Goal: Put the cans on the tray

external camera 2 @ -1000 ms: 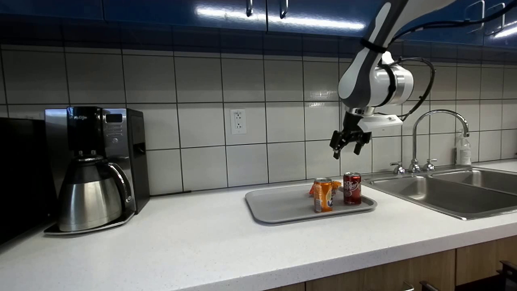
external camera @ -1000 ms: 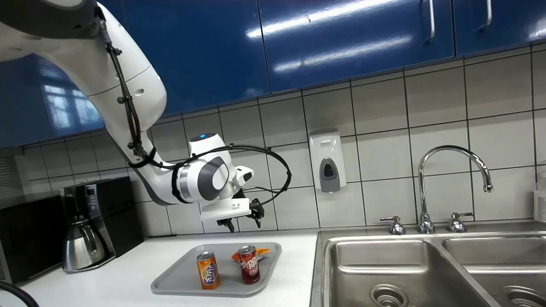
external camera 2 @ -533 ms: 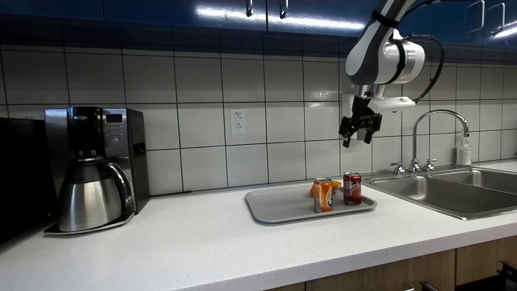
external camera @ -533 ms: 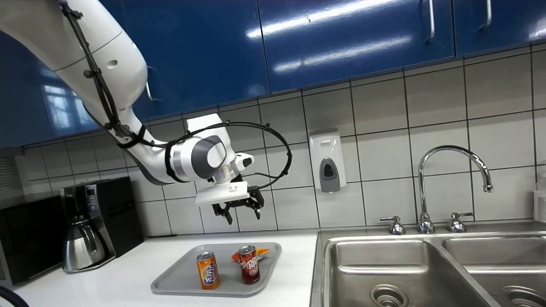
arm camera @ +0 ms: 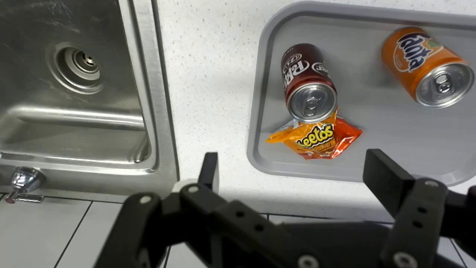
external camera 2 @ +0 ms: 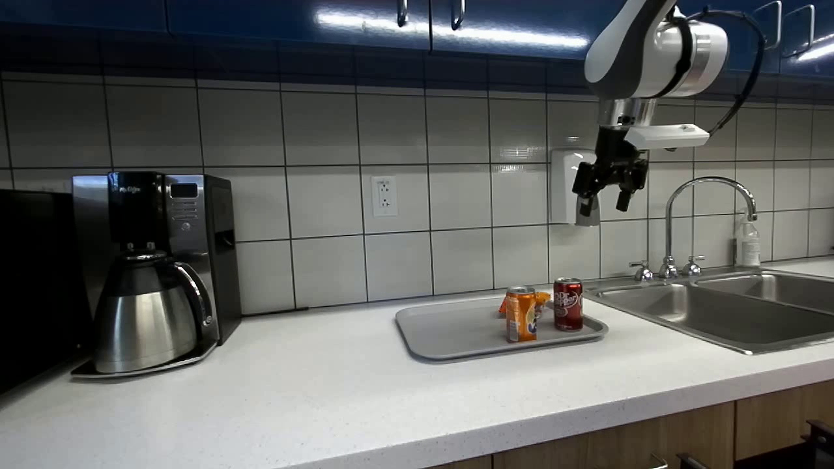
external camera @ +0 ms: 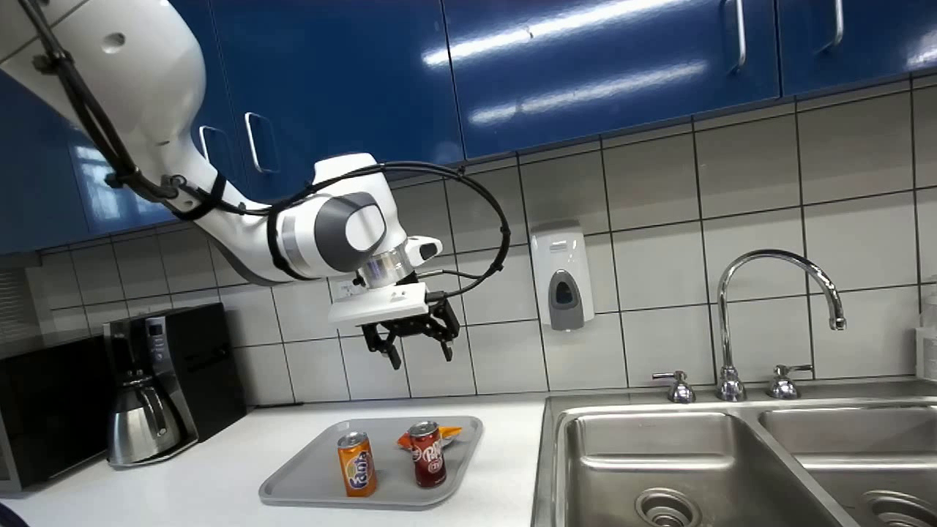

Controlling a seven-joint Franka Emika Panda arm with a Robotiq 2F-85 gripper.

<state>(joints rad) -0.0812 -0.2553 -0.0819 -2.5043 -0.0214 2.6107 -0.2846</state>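
Observation:
The orange can [external camera: 357,468] [external camera 2: 520,319] [arm camera: 416,59] and the red-brown can [external camera: 427,457] [external camera 2: 568,306] [arm camera: 303,69] both stand upright on the grey tray [external camera: 311,479] [external camera 2: 449,335] [arm camera: 394,137]. The cans are apart from each other, and each shows whole in the wrist view. My gripper [external camera: 422,357] [external camera 2: 604,207] [arm camera: 292,158] hangs well above the counter, higher than the cans and toward the back wall. Its fingers are wide apart with nothing between them.
An orange snack packet [external camera: 449,433] [external camera 2: 542,299] [arm camera: 319,139] lies on the tray behind the red-brown can. The steel sink [external camera: 659,454] [external camera 2: 684,306] [arm camera: 89,119] is beside the tray. A coffee maker [external camera: 176,373] [external camera 2: 156,260], faucet [external camera: 725,329] [external camera 2: 670,228] and wall soap dispenser [external camera: 562,274] stand around.
My open gripper has risen away from the tray, moving up in both exterior views and rightward in one of them. The cans, packet and tray have not moved.

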